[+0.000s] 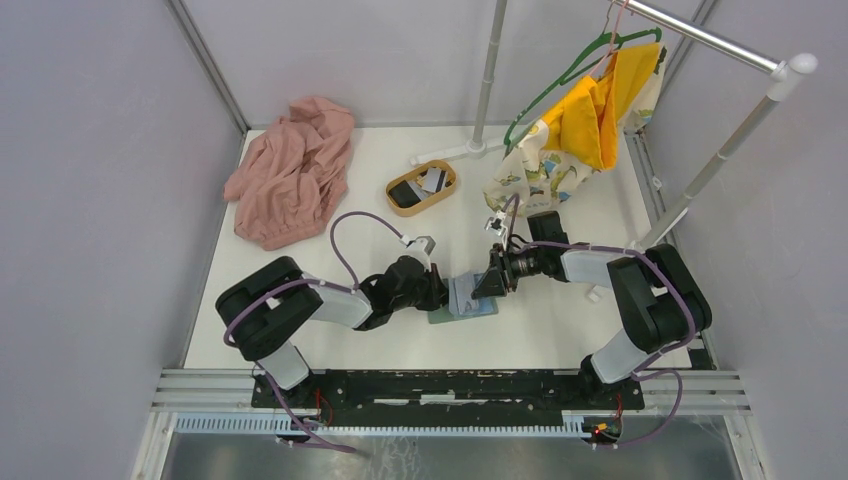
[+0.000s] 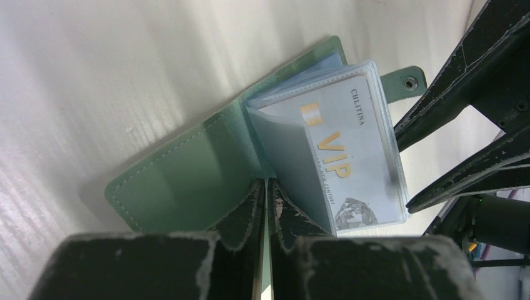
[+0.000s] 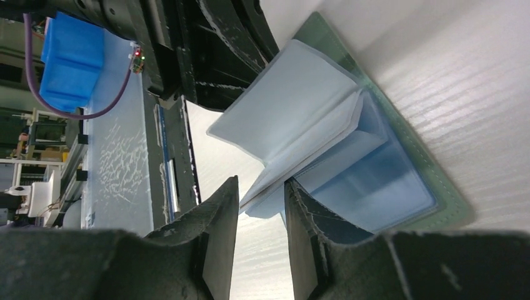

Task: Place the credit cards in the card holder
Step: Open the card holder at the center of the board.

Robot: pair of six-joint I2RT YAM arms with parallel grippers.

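Observation:
The card holder (image 1: 466, 300) lies open on the table between both arms, its grey-green cover (image 2: 181, 181) flat and its clear sleeves (image 3: 294, 106) fanned up. A pale VIP credit card (image 2: 350, 156) sits in one sleeve beside the closing tab (image 2: 406, 81). My left gripper (image 2: 267, 182) is shut on the holder at its fold. My right gripper (image 3: 261, 181) stands open, the sleeves' lower corner between its tips, one fingertip (image 3: 300, 194) touching them. More credit cards, one black (image 1: 405, 193) and one white (image 1: 433, 180), lie in the wooden tray (image 1: 447, 194).
A pink cloth (image 1: 295, 170) is heaped at the back left. A clothes rack (image 1: 720, 150) with a green hanger and yellow fabric (image 1: 590, 115) stands at the back right, its pole foot (image 1: 450, 152) behind the tray. A metal rail (image 1: 450, 385) runs along the near edge.

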